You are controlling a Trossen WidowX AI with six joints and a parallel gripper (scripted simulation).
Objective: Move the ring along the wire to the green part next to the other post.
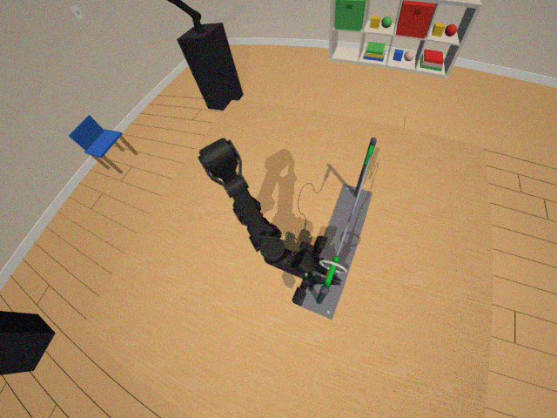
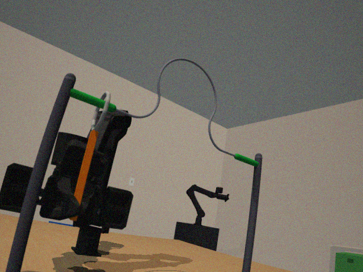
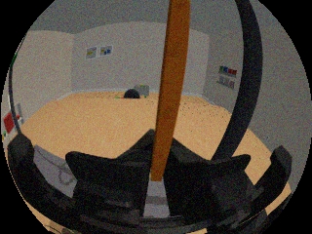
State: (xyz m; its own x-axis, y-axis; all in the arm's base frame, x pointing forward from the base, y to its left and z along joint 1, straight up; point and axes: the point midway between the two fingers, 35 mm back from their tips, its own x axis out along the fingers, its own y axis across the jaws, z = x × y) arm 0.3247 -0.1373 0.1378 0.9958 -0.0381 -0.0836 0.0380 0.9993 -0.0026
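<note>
A pale ring (image 1: 322, 262) (image 2: 108, 98) is around the near green part (image 1: 331, 275) (image 2: 84, 97), close to its inner end, where the thin grey wire (image 2: 181, 59) begins. The green part passes through the ring's upper portion; whether they touch is unclear. The orange handle (image 2: 85, 166) (image 3: 172, 88) hangs down from the ring, slightly tilted. My gripper (image 1: 337, 279) (image 2: 77, 202) (image 3: 156, 133) is shut on the handle's lower part, below the wire. The near post (image 2: 43, 158) (image 3: 251, 58) stands beside the gripper. The far green part (image 1: 370, 151) (image 2: 246, 160) is bare.
The wire dips, rises in a tall arch, then drops to the far green part at the far post (image 2: 252, 216). Both posts stand on a grey base plate (image 1: 325, 310). A blue chair (image 1: 102, 141), a black pedestal (image 1: 211, 67) and a shelf (image 1: 382, 64) are farther off.
</note>
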